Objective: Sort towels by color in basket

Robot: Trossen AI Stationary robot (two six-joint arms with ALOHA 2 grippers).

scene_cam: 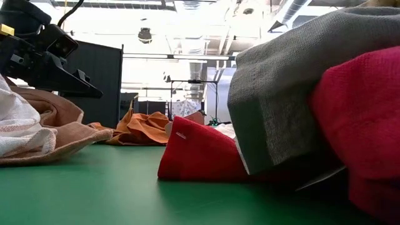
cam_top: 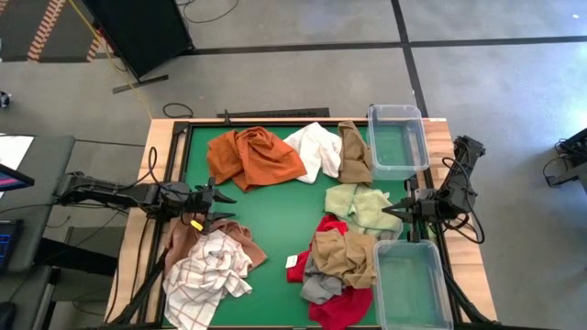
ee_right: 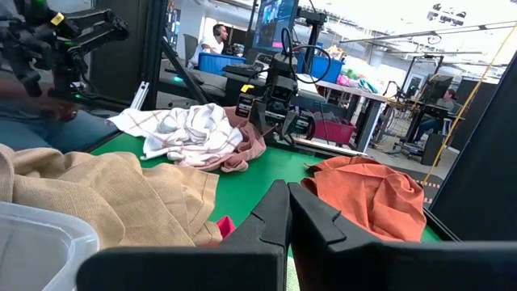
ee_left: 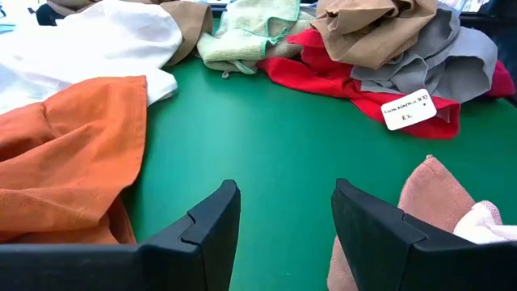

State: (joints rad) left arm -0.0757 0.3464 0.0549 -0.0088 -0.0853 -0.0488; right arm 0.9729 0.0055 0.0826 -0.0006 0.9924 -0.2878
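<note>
So, your towels are spread over the green table (cam_top: 275,229) in loose groups. The rust orange towel (cam_top: 252,158) lies at the far edge with the white towel (cam_top: 316,149) just beside it and a brown towel (cam_top: 354,153) touching that one. The pale green towel (cam_top: 363,206) sits near the middle right. Below it a tan towel (cam_top: 344,257) tops a heap with the grey towel (cam_top: 321,287) and the red towel (cam_top: 341,307) under it — a white label (ee_left: 409,109) rests on the red cloth. At the near left corner, the checked towel (cam_top: 206,275) lies on a pinkish-brown towel (cam_top: 183,240).

Your left gripper (cam_top: 223,207) hovers over bare green, between the orange towel and the checked heap, fingers partly open and holding nothing. Your right gripper (cam_top: 387,210) sits at the pale green towel's right edge — touching it or somewhere above, hard to say — with its fingers pressed together and empty.

Two clear bins (cam_top: 396,139) stand along the right side, both apparently empty.
</note>
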